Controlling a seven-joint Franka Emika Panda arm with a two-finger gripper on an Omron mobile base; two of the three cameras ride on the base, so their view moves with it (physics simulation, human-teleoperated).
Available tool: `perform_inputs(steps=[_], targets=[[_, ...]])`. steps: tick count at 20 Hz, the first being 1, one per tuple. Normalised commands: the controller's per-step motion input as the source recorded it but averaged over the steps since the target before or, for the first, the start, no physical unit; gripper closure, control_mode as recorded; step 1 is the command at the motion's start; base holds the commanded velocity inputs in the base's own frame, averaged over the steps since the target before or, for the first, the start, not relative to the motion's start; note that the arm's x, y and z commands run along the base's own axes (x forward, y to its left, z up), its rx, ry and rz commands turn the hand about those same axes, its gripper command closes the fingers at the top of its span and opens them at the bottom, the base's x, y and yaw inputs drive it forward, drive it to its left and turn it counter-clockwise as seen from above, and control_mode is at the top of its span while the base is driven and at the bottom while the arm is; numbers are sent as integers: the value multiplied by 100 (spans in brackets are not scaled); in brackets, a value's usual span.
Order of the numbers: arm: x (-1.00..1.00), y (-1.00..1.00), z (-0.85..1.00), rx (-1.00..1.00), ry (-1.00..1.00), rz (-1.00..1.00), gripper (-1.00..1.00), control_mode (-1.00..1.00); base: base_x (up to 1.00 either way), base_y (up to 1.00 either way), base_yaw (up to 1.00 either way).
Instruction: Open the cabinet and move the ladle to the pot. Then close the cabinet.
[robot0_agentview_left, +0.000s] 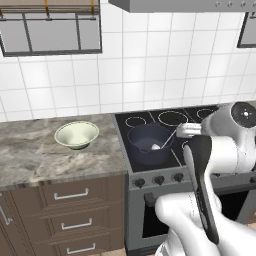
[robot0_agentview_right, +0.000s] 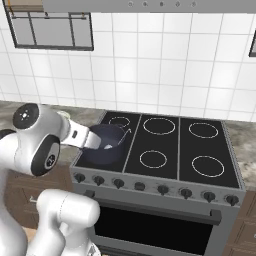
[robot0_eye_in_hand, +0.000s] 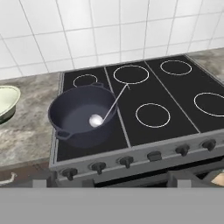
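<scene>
Left base view: the pot (robot0_agentview_left: 149, 144) sits on the stove's (robot0_agentview_left: 131, 120) front-left burner, the ladle (robot0_agentview_left: 161, 143) inside it, handle leaning toward two o'clock; a pale green bowl (robot0_agentview_left: 76, 134) waits at nine o'clock. Right base view: pot (robot0_agentview_right: 105, 145) beside the arm. Hand view: ladle (robot0_eye_in_hand: 105, 113) in pot (robot0_eye_in_hand: 74, 116); fingers spread wide, gripping nothing

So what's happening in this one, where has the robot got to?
The small silvery-white ladle already sits in the round dark blue-grey pot on the black stovetop, bowl down, with its thin handle leaning over the rim. The white arm's end effector is open and holds nothing. A pale green bowl rests on the marbled counter beside the stove. Closing the cabinet looks like the remaining step.
</scene>
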Motion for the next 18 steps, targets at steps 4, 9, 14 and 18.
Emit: perform_inputs(steps=[4,9,14,18], targets=[[-34,4,-13,0,13,2,-100,-100,0,0,0],[-1,40,-34,0,23,12,-100,-100,0,0,0],[27,34,-21,-3,10,2,-100,-100,0,0,0],[14,0,0,0,0,0,-100,-100,0,0,0]])
